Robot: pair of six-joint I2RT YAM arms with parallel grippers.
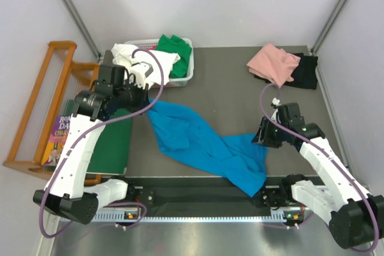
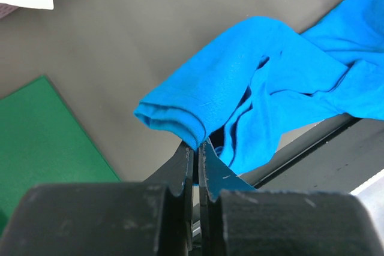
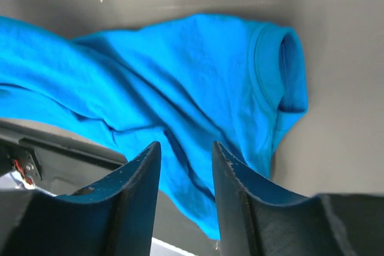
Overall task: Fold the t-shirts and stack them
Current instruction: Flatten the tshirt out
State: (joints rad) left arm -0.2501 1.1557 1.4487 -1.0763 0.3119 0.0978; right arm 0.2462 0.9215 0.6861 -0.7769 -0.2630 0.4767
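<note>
A bright blue t-shirt (image 1: 204,145) lies crumpled across the middle of the table, its lower end hanging over the near edge. My left gripper (image 1: 146,104) is shut on its upper left corner; the left wrist view shows the cloth fold (image 2: 180,115) pinched at the fingertips (image 2: 188,148). My right gripper (image 1: 262,136) is open and empty just above the shirt's right end; the right wrist view shows the sleeve (image 3: 288,73) beyond the open fingers (image 3: 144,166). A pink t-shirt (image 1: 273,64) lies on a black one (image 1: 306,70) at the back right.
A white basket (image 1: 180,79) at the back left holds a white t-shirt (image 1: 129,55) and a green one (image 1: 174,49). A dark green board (image 1: 111,145) lies at the left, also in the left wrist view (image 2: 42,124). A wooden rack (image 1: 36,106) and a book (image 1: 57,133) stand beside it.
</note>
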